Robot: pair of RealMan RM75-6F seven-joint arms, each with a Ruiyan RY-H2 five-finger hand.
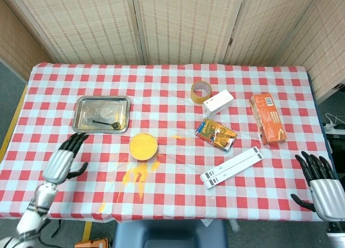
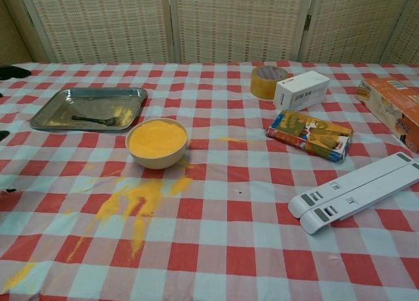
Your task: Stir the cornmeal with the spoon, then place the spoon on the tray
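Both hands are hanging empty with fingers apart: the left hand (image 1: 63, 163) low at 8 o'clock, the right hand (image 1: 319, 184) at 4 o'clock near the table edge. The spoon (image 1: 105, 123) is lying inside the steel tray (image 1: 81, 103), at 10 o'clock from the bowl of cornmeal (image 1: 143, 145), with spilled cornmeal (image 1: 136, 177) at its 6 o'clock. Judging by this, placement looks finished; withdrawing well means lifting clear without brushing the tray or bowl.
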